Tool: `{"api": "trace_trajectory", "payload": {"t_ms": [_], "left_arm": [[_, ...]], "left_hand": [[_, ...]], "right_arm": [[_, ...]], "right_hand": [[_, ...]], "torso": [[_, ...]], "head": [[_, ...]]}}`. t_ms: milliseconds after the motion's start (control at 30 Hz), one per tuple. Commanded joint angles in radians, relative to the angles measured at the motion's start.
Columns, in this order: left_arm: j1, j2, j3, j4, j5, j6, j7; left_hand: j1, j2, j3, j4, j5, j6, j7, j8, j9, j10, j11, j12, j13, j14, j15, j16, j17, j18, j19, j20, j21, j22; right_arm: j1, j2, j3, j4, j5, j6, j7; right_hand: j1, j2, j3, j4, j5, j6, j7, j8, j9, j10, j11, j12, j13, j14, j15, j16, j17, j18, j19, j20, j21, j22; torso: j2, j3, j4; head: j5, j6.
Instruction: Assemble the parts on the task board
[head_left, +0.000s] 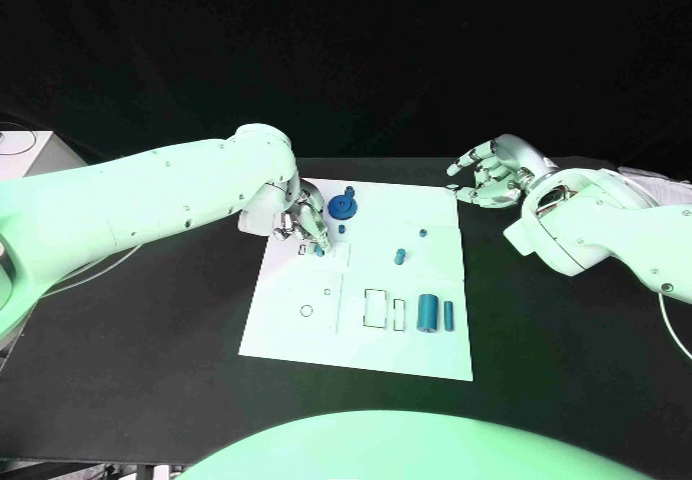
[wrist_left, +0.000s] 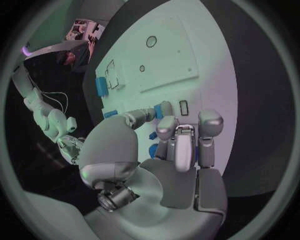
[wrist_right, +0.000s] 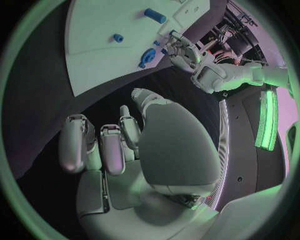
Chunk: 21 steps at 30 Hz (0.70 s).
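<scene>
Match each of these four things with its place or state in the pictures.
Things:
1. left silver hand
2. right silver hand
3. round blue wheel-shaped part
4. large blue cylinder part

Places or states:
A. lying on the white task board's near half
B. over the board's far left corner
C. beyond the board's far right corner, holding nothing
D. on the board's far edge

Pairs: 1-B, 2-C, 3-D, 4-A
</scene>
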Motion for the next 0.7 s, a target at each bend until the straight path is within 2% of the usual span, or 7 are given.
{"api": "trace_trajectory", "payload": {"t_ms": [33,100,133,467,600,700], "left_arm": [[-0.015,0.005,-0.008,0.005,-0.005,-0.001,-0.006],[-0.015,0.006,-0.008,0.004,-0.006,-0.004,-0.006],[-0.015,0.006,-0.008,0.004,-0.007,-0.006,-0.006],[-0.016,0.006,-0.008,0.005,-0.013,-0.015,-0.003],[-0.017,0.002,-0.008,0.007,-0.015,-0.010,-0.003],[-0.018,-0.005,-0.008,0.015,-0.018,-0.012,-0.002]], "left_hand": [[0.004,-0.013,0.073,-0.077,0.000,0.001,-0.002,-0.004,-0.001,0.004,0.001,-0.005,0.002,0.086,-0.006,0.003,0.193,-0.016,0.005,-0.002,-0.003,0.000],[0.001,-0.014,0.062,-0.069,-0.001,0.003,-0.003,-0.006,-0.002,0.004,0.000,-0.007,0.003,0.086,-0.006,0.003,0.192,-0.016,0.005,-0.003,-0.004,0.000],[-0.009,-0.016,0.040,-0.053,-0.004,0.007,-0.003,-0.008,-0.002,0.006,0.000,-0.007,0.006,0.087,-0.006,0.003,0.194,-0.017,0.006,-0.003,-0.004,0.000],[-0.006,-0.022,0.012,-0.043,-0.005,0.009,-0.005,-0.014,-0.004,0.004,-0.002,-0.011,0.007,0.086,-0.008,0.002,0.192,-0.016,0.006,-0.005,-0.007,-0.003],[-0.001,-0.040,-0.013,-0.042,-0.007,0.010,-0.007,-0.018,-0.004,0.002,-0.002,-0.014,0.007,0.086,-0.009,0.002,0.192,-0.016,0.005,-0.005,-0.009,-0.007],[-0.008,-0.058,-0.062,-0.022,-0.010,0.016,-0.007,-0.022,-0.005,0.000,-0.003,-0.018,0.008,0.085,-0.009,0.000,0.189,-0.015,0.004,-0.006,-0.013,-0.011]], "right_arm": [[0.000,0.000,0.000,0.001,-0.005,0.007,0.007],[0.000,0.000,0.000,0.001,-0.005,0.007,0.007],[0.000,0.000,0.000,0.001,-0.005,0.007,0.007],[-0.001,0.001,0.000,0.001,-0.005,0.008,0.008],[-0.001,0.000,0.000,0.001,-0.005,0.007,0.009],[-0.001,0.000,0.000,0.001,-0.005,0.007,0.009]], "right_hand": [[-0.003,-0.005,0.006,-0.002,0.004,-0.007,-0.002,0.003,0.001,-0.008,0.001,-0.002,0.002,0.055,-0.006,-0.004,0.098,0.019,-0.004,-0.001,-0.003,0.111],[-0.003,-0.005,0.006,-0.002,0.004,-0.007,-0.002,0.003,0.001,-0.008,0.001,-0.002,0.002,0.055,-0.006,-0.004,0.098,0.019,-0.004,-0.001,-0.003,0.111],[-0.003,-0.005,0.006,-0.002,0.004,-0.007,-0.002,0.003,0.001,-0.008,0.001,-0.002,0.002,0.055,-0.006,-0.004,0.098,0.019,-0.004,-0.001,-0.003,0.111],[-0.003,-0.005,0.006,-0.002,0.004,-0.007,-0.002,0.003,0.001,-0.008,0.001,-0.002,0.002,0.055,-0.006,-0.004,0.098,0.019,-0.004,-0.001,-0.003,0.111],[-0.004,-0.006,0.008,-0.002,0.006,-0.007,-0.002,0.004,0.001,-0.008,0.001,-0.002,0.002,0.054,-0.006,-0.005,0.097,0.019,-0.004,-0.001,-0.004,0.111],[-0.004,-0.006,0.008,-0.002,0.006,-0.007,-0.002,0.004,0.001,-0.008,0.001,-0.002,0.002,0.054,-0.006,-0.005,0.097,0.019,-0.004,-0.001,-0.004,0.111]], "torso": [[-0.001,0.0002,-0.0005],[-0.001,0.0003,-0.0006],[-0.001,0.0004,-0.0008],[-0.001,0.0014,-0.0018],[-0.001,0.0013,-0.0010],[0.000,0.0001,-0.0008]], "head": [[0.001,0.000],[0.001,0.000],[0.001,0.000],[0.000,0.000],[-0.001,0.000],[-0.002,0.000]]}}
